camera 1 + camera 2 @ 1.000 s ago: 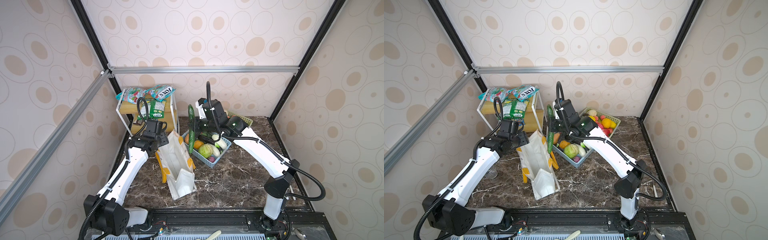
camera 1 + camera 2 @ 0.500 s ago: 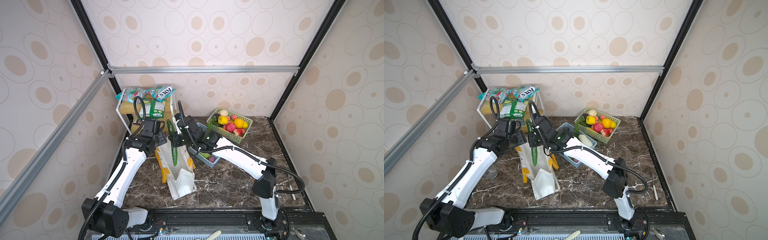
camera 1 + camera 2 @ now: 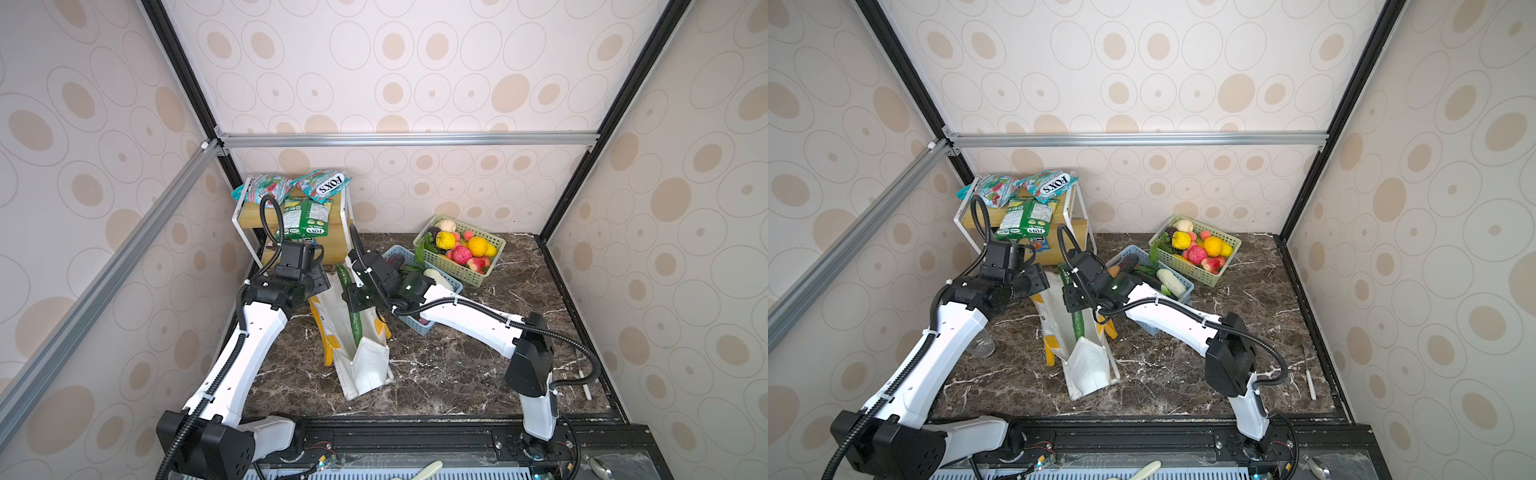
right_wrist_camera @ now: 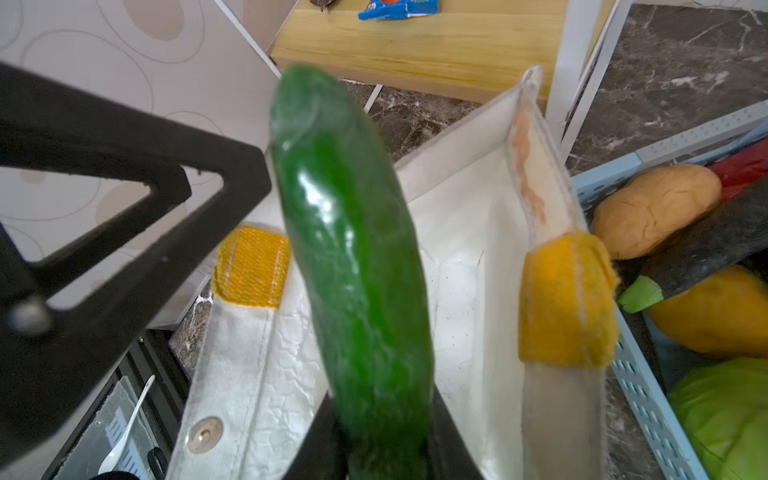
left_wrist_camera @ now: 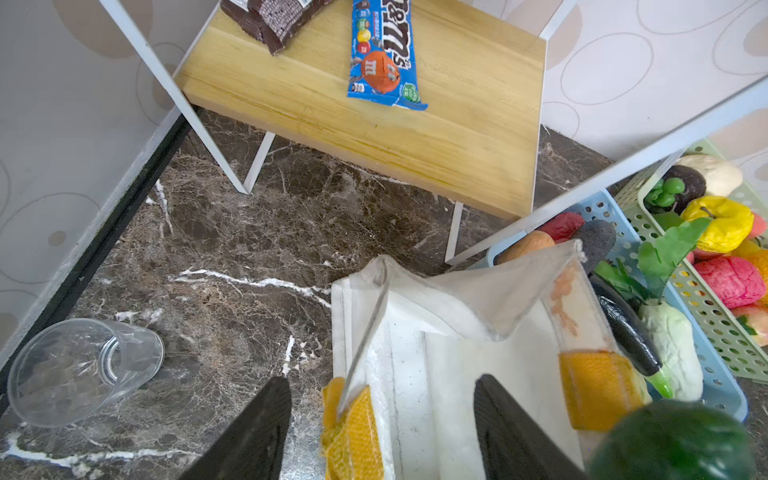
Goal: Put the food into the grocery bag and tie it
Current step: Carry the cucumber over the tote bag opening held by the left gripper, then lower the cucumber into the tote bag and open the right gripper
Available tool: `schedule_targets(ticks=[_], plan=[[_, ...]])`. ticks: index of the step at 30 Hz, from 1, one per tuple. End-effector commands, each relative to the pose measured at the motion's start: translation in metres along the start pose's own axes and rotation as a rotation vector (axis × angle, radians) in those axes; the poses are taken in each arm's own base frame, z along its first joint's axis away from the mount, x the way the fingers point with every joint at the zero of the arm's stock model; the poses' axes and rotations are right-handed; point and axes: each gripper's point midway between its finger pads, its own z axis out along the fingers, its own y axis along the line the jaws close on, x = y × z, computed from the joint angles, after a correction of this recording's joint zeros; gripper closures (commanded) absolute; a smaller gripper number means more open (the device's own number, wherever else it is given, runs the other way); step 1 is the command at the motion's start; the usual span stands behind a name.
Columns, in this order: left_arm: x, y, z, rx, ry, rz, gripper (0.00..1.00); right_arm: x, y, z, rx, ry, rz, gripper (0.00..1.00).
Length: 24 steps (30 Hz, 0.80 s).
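The white grocery bag (image 3: pixel 368 365) (image 3: pixel 1090 368) stands open on the marble table, with yellow handles on both sides. My right gripper (image 4: pixel 380 399) (image 3: pixel 359 301) is shut on a long green cucumber (image 4: pixel 353 249) (image 3: pixel 352 309), held upright over the bag's mouth with its lower end inside. My left gripper (image 5: pixel 380 380) (image 3: pixel 320 282) is open and straddles the bag's rim at a yellow handle patch (image 5: pixel 357 428), without pinching it. More food (image 3: pixel 461 249) fills two baskets to the right of the bag.
A green basket (image 3: pixel 471 276) and a blue basket (image 3: pixel 417 326) stand at the back right, the blue one touching the bag. A wooden shelf (image 3: pixel 332 245) with snack packets stands behind the bag. A clear cup (image 5: pixel 83 370) lies at the left wall.
My right arm has carried the cucumber leftward from above the blue basket to over the bag and lowered its end into the mouth. The left gripper has stayed at the rim.
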Motion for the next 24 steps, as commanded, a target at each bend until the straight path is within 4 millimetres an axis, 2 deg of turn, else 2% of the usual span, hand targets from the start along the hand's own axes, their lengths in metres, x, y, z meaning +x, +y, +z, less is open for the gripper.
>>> schedule_targets(ticks=[1,11,24], plan=[[-0.011,0.000,-0.007,0.008,-0.030,-0.014,0.30,0.003,0.002,-0.015,0.000,0.022,0.031,0.77],[-0.033,-0.004,-0.020,-0.004,-0.066,0.028,0.30,0.035,-0.020,0.011,0.083,0.113,0.053,0.77],[-0.024,-0.005,-0.013,0.001,-0.038,0.049,0.30,0.066,-0.037,0.040,0.162,0.236,0.058,0.77]])
